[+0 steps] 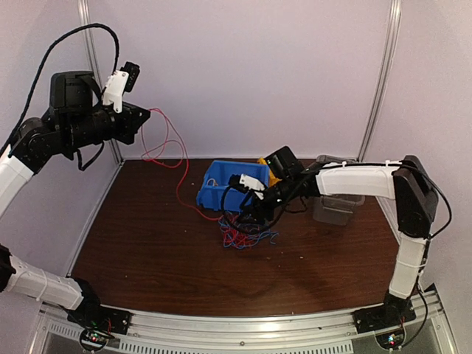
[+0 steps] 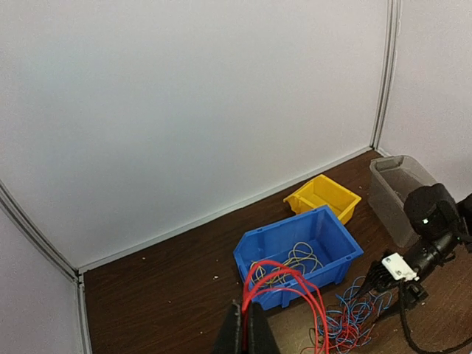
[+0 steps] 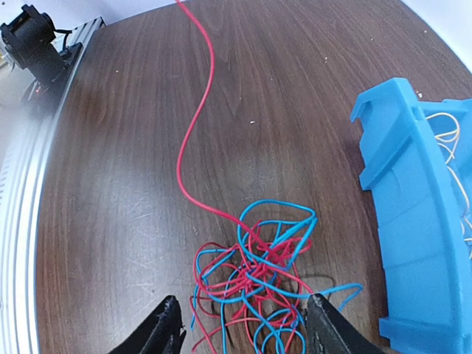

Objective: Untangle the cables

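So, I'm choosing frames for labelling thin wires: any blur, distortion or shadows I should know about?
Top external: soft and coarse, so the cables merge into one clump; faint arm shadow on the table. Left wrist: evenly lit, the left gripper dark at the bottom edge. Right wrist: cables crisp, wide-angle bending of the table edge, right gripper slightly blurred.

I find no lettering, label, brand, number or sign that I can read in any of my views.
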